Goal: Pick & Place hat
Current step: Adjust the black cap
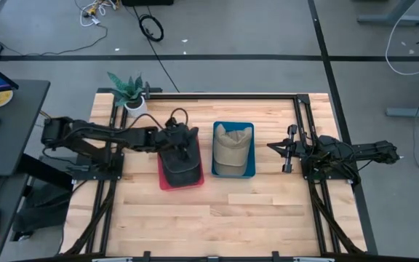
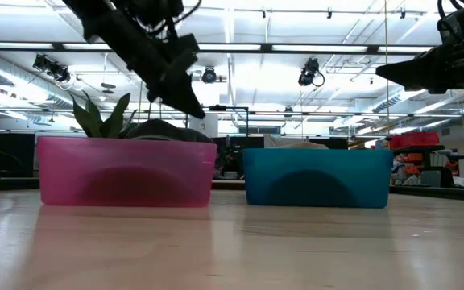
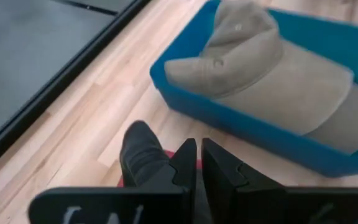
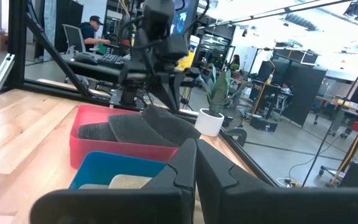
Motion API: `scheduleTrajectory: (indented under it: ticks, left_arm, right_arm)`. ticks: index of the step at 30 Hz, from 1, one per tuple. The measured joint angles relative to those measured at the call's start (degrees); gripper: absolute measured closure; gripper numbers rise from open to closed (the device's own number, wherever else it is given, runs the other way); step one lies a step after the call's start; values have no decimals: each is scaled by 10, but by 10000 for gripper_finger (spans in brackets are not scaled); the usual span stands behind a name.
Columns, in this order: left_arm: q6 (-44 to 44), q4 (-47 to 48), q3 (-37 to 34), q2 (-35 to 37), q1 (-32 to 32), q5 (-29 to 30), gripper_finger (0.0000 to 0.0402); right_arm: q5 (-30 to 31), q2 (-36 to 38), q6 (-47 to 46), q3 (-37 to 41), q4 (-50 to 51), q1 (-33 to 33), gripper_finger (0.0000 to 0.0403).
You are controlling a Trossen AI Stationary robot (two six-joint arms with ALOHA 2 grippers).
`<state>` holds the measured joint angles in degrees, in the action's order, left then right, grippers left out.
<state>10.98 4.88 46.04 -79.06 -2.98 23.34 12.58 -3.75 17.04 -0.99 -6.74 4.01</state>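
A dark hat [image 1: 182, 166] lies in the pink bin [image 1: 164, 178], and its crown rises above the bin's rim in the low view [image 2: 163, 127]. A tan hat [image 1: 231, 151] lies in the blue bin [image 1: 252, 149] just to the right. My left gripper [image 1: 188, 151] hangs shut over the pink bin, slanting down, its tips a little above the dark hat [image 2: 193, 109]. In its wrist view [image 3: 199, 155], part of the dark hat [image 3: 138, 152] shows beside the fingers, not between them. My right gripper [image 1: 273, 148] waits shut [image 4: 196, 155], raised to the right of the blue bin.
A potted plant [image 1: 129, 91] stands at the far left corner of the table, behind the pink bin. Black frame rails [image 1: 300, 124] run along the table's far and right sides. Bare wood [image 1: 224, 218] spreads over the near half of the table.
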Motion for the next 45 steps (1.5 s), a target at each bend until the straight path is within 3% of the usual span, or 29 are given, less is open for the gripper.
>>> scheduleTrajectory:
  ticks: [13, 20, 29, 45]
  left_arm:
    - [-25, 10, 52, -96, -14, 26, 374]
    - [50, 102, 52, -115, -35, 86, 374]
    - [74, 135, 52, -123, -52, -56, 374]
    - [5, 113, 81, -119, -48, -55, 374]
  right_arm:
    - [0, 0, 0, 0, 0, 0, 389]
    - [0, 0, 0, 0, 0, 0, 389]
    - [0, 0, 0, 0, 0, 0, 389]
    - [0, 0, 0, 0, 0, 0, 389]
